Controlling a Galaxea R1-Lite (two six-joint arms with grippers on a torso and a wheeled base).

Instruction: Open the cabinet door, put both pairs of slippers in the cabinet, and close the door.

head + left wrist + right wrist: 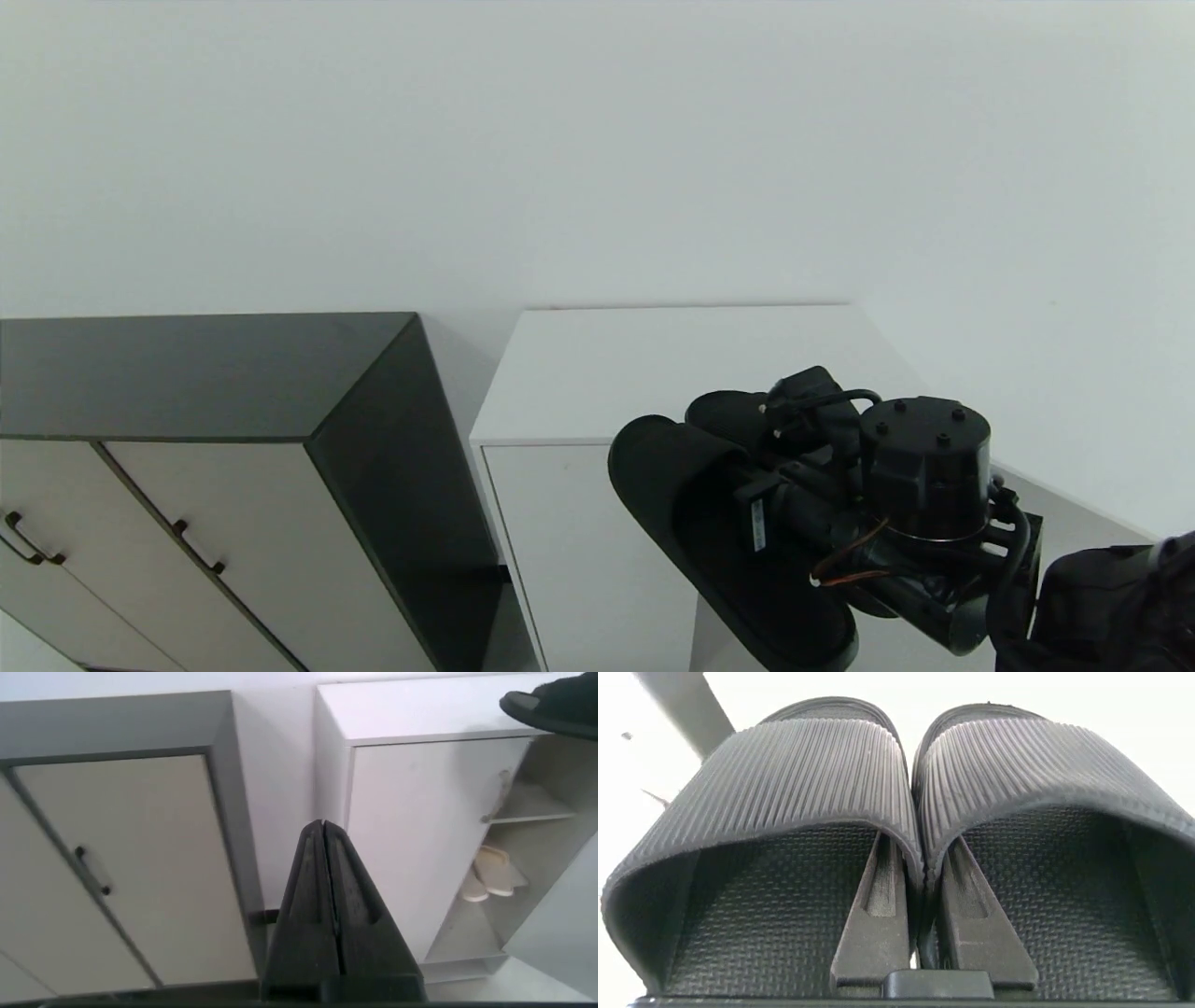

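Clamping black slippers (709, 509) by adjoining straps in right gripper (920, 859), five o'clock of the white cabinet (653, 373), with left gripper (323, 833) closed empty.

Black slippers (813, 775): matt, rubber-like; straps ribbed, footbeds finely pebbled. White cabinet (672, 364): smooth matt finish noted, laminate look. Dark cabinet (187, 373): slight sheen seen on top; doors (252, 523) smooth, matt; handles (198, 548) dark, poss. metal.

Slippers (492, 871) lie inside cabinet (411, 728), dresser (121, 728) to its left.
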